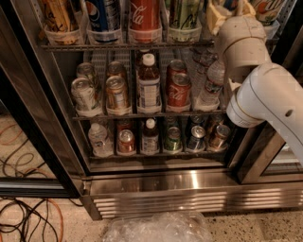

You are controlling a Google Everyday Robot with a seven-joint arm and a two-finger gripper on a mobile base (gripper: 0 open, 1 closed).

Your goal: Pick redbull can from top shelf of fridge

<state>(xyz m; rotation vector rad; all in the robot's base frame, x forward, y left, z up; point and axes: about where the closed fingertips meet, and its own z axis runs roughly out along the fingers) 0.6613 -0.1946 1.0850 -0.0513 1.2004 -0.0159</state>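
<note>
The fridge (189, 189) stands open in front of me. Its top shelf (123, 46) runs along the upper edge of the view, with cans in clear cups. From the left these are a yellow-orange can (59, 16), a blue Pepsi can (102, 14), a red Coca-Cola can (144, 14) and a green-white can (184, 14). My white arm (265, 94) reaches up at the right. The gripper (222, 12) is at the right part of the top shelf, mostly cut off by the top edge. The redbull can is hidden behind the wrist or out of view.
The middle rack (142, 113) holds short cans, a juice bottle and a water bottle. The lower rack (156, 152) holds more cans and bottles. Dark door frames stand at left (33, 127) and right (255, 156). Cables (23, 217) and a clear plastic bag (156, 227) lie on the floor.
</note>
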